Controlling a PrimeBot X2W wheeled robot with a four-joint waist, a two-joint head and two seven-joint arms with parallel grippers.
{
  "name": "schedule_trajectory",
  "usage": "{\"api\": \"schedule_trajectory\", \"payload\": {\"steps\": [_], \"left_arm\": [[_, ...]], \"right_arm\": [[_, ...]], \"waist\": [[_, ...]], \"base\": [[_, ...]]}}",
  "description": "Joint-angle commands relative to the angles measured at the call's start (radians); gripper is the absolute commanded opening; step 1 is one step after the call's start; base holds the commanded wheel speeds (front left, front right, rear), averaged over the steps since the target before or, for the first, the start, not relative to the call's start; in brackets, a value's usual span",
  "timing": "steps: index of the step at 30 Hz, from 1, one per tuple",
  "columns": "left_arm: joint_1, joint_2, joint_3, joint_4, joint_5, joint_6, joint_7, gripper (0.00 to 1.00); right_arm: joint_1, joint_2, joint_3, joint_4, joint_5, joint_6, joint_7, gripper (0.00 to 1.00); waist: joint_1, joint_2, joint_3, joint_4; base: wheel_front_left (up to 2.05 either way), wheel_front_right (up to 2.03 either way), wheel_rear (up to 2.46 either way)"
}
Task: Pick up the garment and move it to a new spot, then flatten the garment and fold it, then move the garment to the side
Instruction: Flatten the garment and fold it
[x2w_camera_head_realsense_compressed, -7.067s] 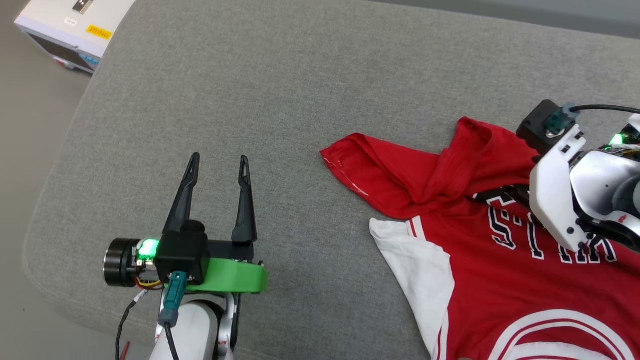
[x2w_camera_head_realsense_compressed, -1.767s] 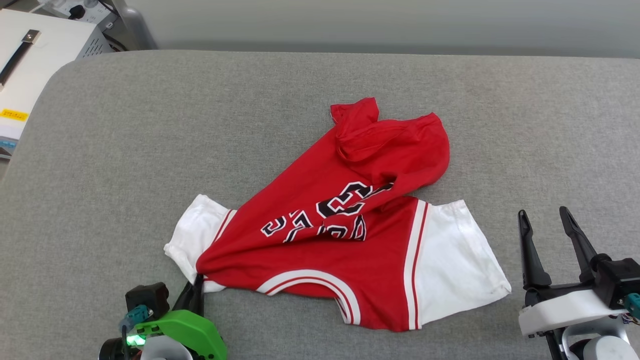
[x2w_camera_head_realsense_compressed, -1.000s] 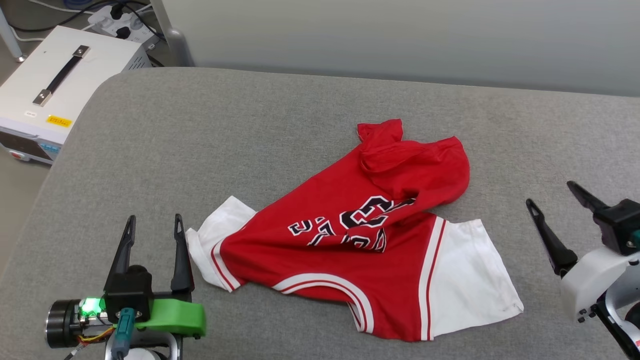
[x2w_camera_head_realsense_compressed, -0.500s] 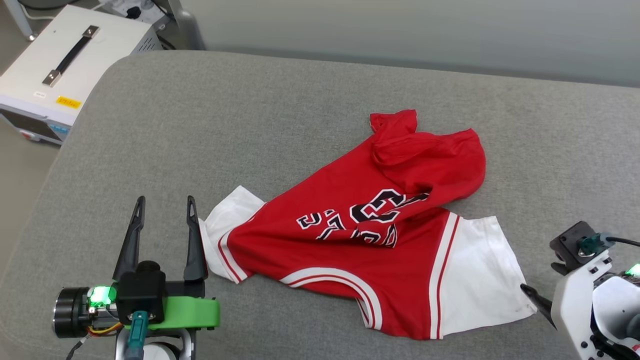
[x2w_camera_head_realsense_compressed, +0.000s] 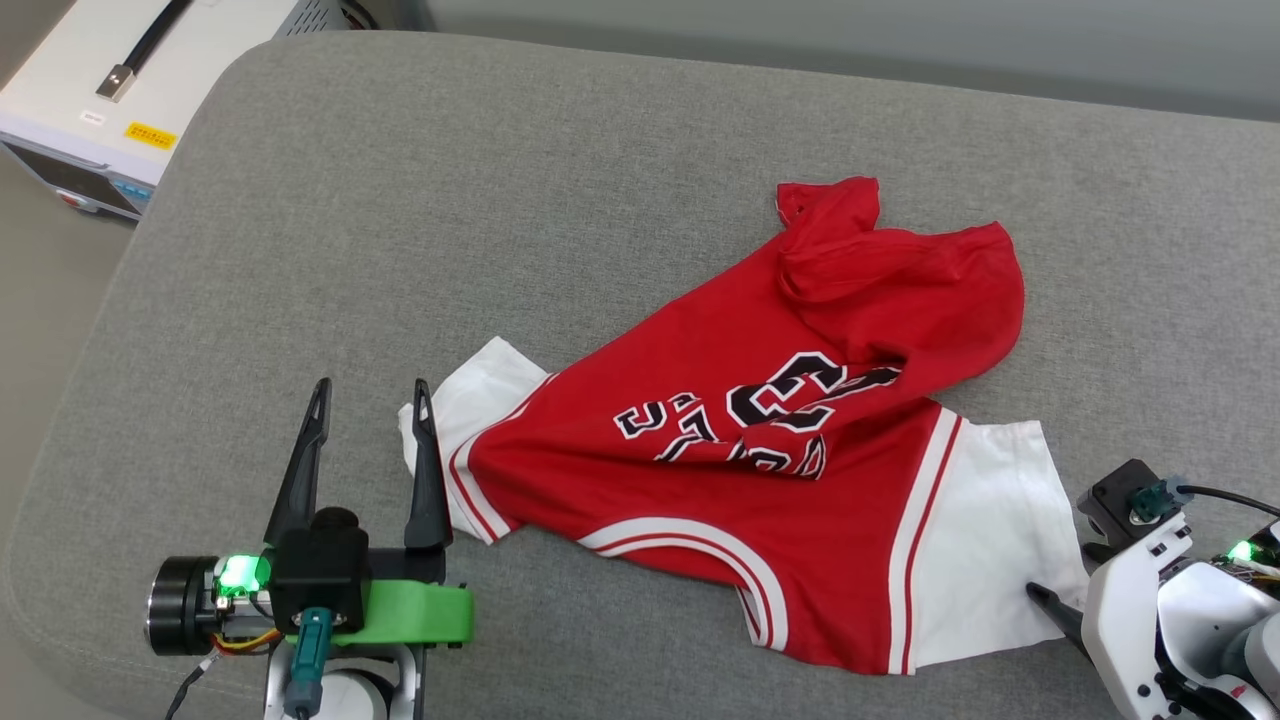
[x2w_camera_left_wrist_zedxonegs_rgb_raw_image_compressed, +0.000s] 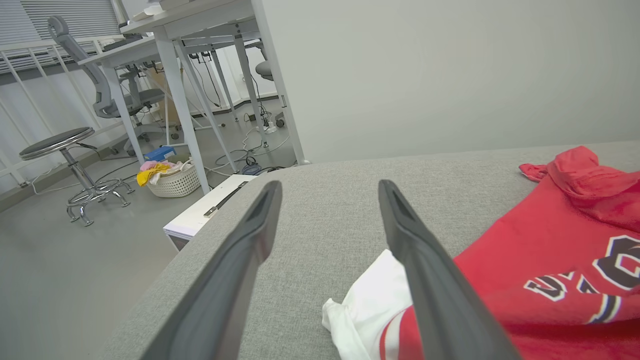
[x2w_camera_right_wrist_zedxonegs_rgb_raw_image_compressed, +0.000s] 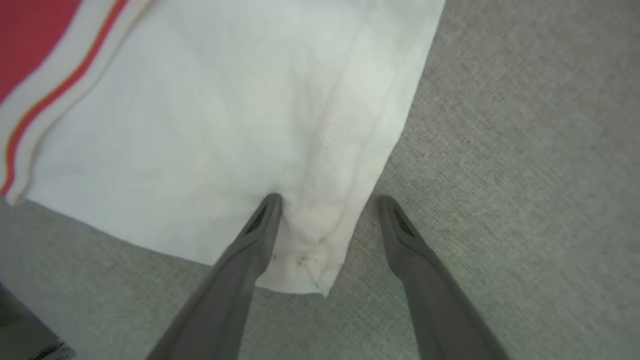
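Note:
The garment (x2w_camera_head_realsense_compressed: 800, 470), a red jersey T-shirt with white sleeves and black-and-white lettering, lies crumpled on the grey padded surface (x2w_camera_head_realsense_compressed: 500, 200). Its lower part is folded back over the lettering. My left gripper (x2w_camera_head_realsense_compressed: 370, 388) stands open at the lower left, its right finger just beside the left white sleeve (x2w_camera_head_realsense_compressed: 470, 400). In the left wrist view the left gripper (x2w_camera_left_wrist_zedxonegs_rgb_raw_image_compressed: 330, 184) is open over bare surface, with the sleeve (x2w_camera_left_wrist_zedxonegs_rgb_raw_image_compressed: 370, 305) behind its right finger. My right gripper (x2w_camera_right_wrist_zedxonegs_rgb_raw_image_compressed: 328, 199) points down, open, astride the corner of the right white sleeve (x2w_camera_right_wrist_zedxonegs_rgb_raw_image_compressed: 225, 115). One dark finger (x2w_camera_head_realsense_compressed: 1050, 603) shows there in the head view.
A white box with a black handle (x2w_camera_head_realsense_compressed: 100, 90) sits on the floor past the surface's rounded left corner. The left wrist view shows desk legs (x2w_camera_left_wrist_zedxonegs_rgb_raw_image_compressed: 175, 105), a stool (x2w_camera_left_wrist_zedxonegs_rgb_raw_image_compressed: 60, 145) and a basket of clothes (x2w_camera_left_wrist_zedxonegs_rgb_raw_image_compressed: 170, 177) on the floor beyond.
The head camera has shifted. My right gripper has tipped downward and come in over the corner of the right white sleeve. My left gripper stays open beside the left sleeve.

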Motion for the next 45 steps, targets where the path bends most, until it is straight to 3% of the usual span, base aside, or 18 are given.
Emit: {"api": "schedule_trajectory", "payload": {"steps": [1, 2, 4, 11, 20, 30, 36, 37, 38, 39, 42, 43, 45], "left_arm": [[-0.018, -0.006, 0.004, 0.004, 0.014, -0.003, 0.001, 1.00], [-0.016, -0.007, 0.007, 0.007, 0.015, -0.004, 0.001, 1.00], [-0.011, -0.008, 0.012, 0.012, 0.017, -0.005, 0.001, 1.00], [0.018, -0.009, 0.027, 0.043, 0.020, -0.013, 0.001, 1.00], [0.058, -0.020, 0.033, 0.071, 0.021, -0.021, 0.001, 1.00], [0.071, -0.025, 0.036, 0.102, 0.024, -0.041, 0.001, 1.00], [0.073, -0.022, 0.045, 0.125, 0.022, -0.053, 0.001, 1.00], [0.074, -0.021, 0.046, 0.128, 0.021, -0.055, 0.001, 1.00], [0.074, -0.020, 0.048, 0.131, 0.018, -0.060, 0.001, 1.00], [0.072, -0.017, 0.050, 0.134, 0.016, -0.065, 0.001, 1.00], [0.053, -0.001, 0.053, 0.133, 0.012, -0.094, 0.001, 1.00], [0.016, 0.023, 0.057, 0.132, 0.002, -0.137, 0.001, 1.00], [-0.020, 0.047, 0.056, 0.139, -0.006, -0.176, 0.001, 1.00]], "right_arm": [[0.022, 0.041, 0.058, 0.056, 0.017, 0.001, 0.000, 1.00], [0.019, 0.045, 0.070, 0.065, 0.028, 0.001, -0.012, 0.42], [0.004, 0.047, 0.069, 0.075, 0.036, 0.001, -0.050, 0.00], [-0.028, 0.040, -0.062, 0.051, 0.009, 0.001, -0.201, 0.00], [0.145, 0.076, -0.295, -0.026, 0.014, 0.001, -0.180, 0.00], [0.290, 0.142, -0.474, 0.153, 0.028, 0.001, -0.172, 0.00], [0.295, 0.174, -0.472, 0.244, 0.023, 0.001, -0.206, 0.00], [0.291, 0.178, -0.473, 0.249, 0.019, 0.001, -0.222, 0.03], [0.284, 0.184, -0.476, 0.252, 0.015, 0.001, -0.244, 0.57], [0.277, 0.187, -0.477, 0.250, 0.006, 0.001, -0.267, 1.00], [0.255, 0.201, -0.503, 0.225, -0.043, 0.001, -0.371, 1.00], [0.239, 0.226, -0.543, 0.179, -0.087, 0.001, -0.462, 1.00], [0.232, 0.248, -0.571, 0.141, -0.123, 0.001, -0.510, 1.00]], "waist": [[0.0001, 0.0000, 0.003, 0.002], [0.0001, 0.0000, 0.000, -0.002], [0.0001, 0.0000, -0.008, -0.009], [0.0001, 0.0000, -0.073, -0.046], [0.0001, 0.0000, -0.124, -0.073], [0.0001, 0.0000, -0.138, -0.075], [0.0001, 0.0000, -0.149, -0.074], [0.0001, 0.0000, -0.152, -0.075], [0.0001, 0.0000, -0.155, -0.078], [0.0001, 0.0000, -0.158, -0.079], [0.0001, 0.0000, -0.164, -0.082], [0.0001, 0.0000, -0.170, -0.084], [0.0001, 0.0000, -0.172, -0.087]], "base": [[0.00, 0.00, 0.00], [0.00, 0.00, 0.00], [0.00, 0.00, 0.00], [0.00, 0.00, 0.00], [0.00, 0.00, 0.00], [0.00, 0.00, 0.00], [0.00, 0.00, 0.00], [0.00, 0.00, 0.00], [0.00, 0.00, 0.00], [0.00, 0.00, 0.00], [0.00, 0.00, 0.00], [0.00, 0.00, 0.00], [0.00, 0.00, 0.00]]}}
